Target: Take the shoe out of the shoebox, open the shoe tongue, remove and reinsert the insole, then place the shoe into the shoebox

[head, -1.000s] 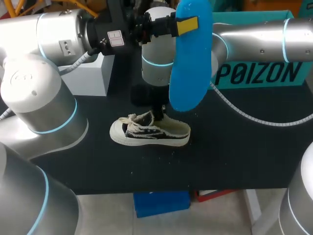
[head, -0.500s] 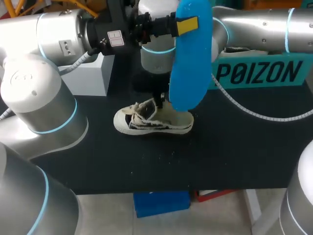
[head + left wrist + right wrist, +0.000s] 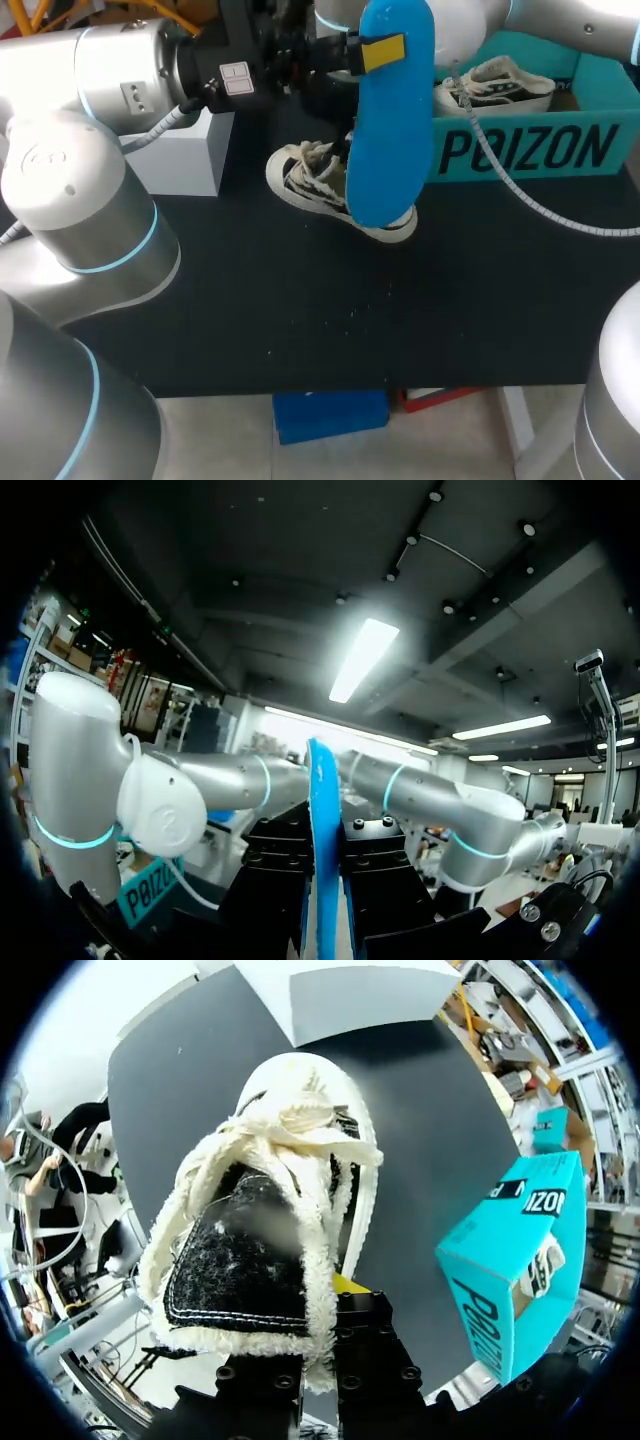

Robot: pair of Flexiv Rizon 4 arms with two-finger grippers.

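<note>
My left gripper (image 3: 383, 50) is shut on the top of a blue insole (image 3: 390, 130), which hangs upright high over the table's back middle. In the left wrist view the insole (image 3: 322, 850) stands edge-on between the black fingers. A cream and black low sneaker (image 3: 320, 185) is tilted just behind the insole, toe to the left. My right gripper (image 3: 322, 1305) is shut on the sneaker's (image 3: 265, 1210) fleecy-edged tongue, laces ahead of it. In the head view that gripper is hidden behind the insole. The teal shoebox (image 3: 530, 150) stands at the back right.
A second sneaker (image 3: 495, 82) lies inside the teal shoebox (image 3: 505, 1260). A white box (image 3: 185, 150) stands at the back left. The black table (image 3: 300, 330) stretches toward its front edge.
My right arm has lifted the sneaker off the table and carried it back and to the right, turning it. The left arm and the insole have stayed put.
</note>
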